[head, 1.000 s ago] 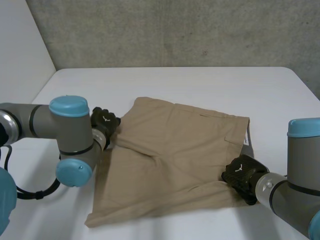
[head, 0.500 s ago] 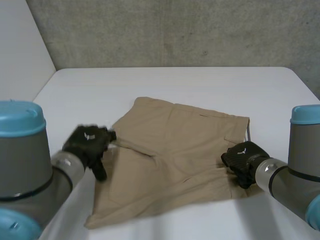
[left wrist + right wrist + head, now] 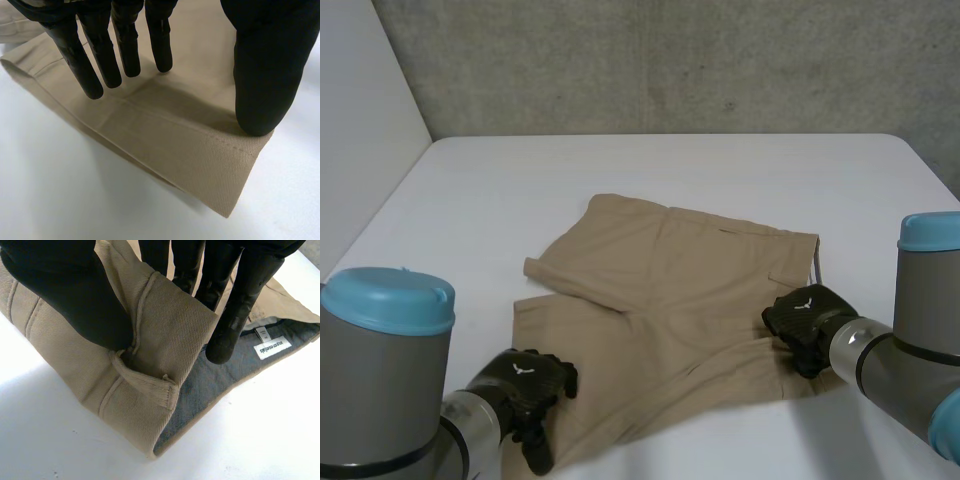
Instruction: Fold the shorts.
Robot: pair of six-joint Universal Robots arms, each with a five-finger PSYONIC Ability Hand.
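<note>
Tan shorts [image 3: 670, 290] are spread on the white table [image 3: 670, 170], with the waistband toward the robot's right and the legs toward its left. Within the last second the left hand [image 3: 525, 385] has been carried from the far leg's hem [image 3: 535, 270], which is left slightly turned over, down to the near leg's hem [image 3: 200, 155]. In the left wrist view its fingers [image 3: 100, 55] are held straight and spread just above the cloth, and the thumb [image 3: 257, 75] is set on the hem's corner. Nothing is gripped by it yet.

The right hand [image 3: 805, 318] has been shifted a little up the waistband [image 3: 165, 335] near the near corner. That band is pinched between the right thumb [image 3: 75, 295] outside and the right fingers [image 3: 240, 300] inside. It is raised enough for the grey lining [image 3: 220, 375] and a white label [image 3: 271, 347] to be exposed.

No fold has been made so far. By this move both ends of the near edge are judged to be brought under control, so a fold of that edge over the far one seems to be prepared. A firm pinch on the hem would be needed first from the left hand. Otherwise only the waistband end would be lifted, and the cloth could be dragged askew.
</note>
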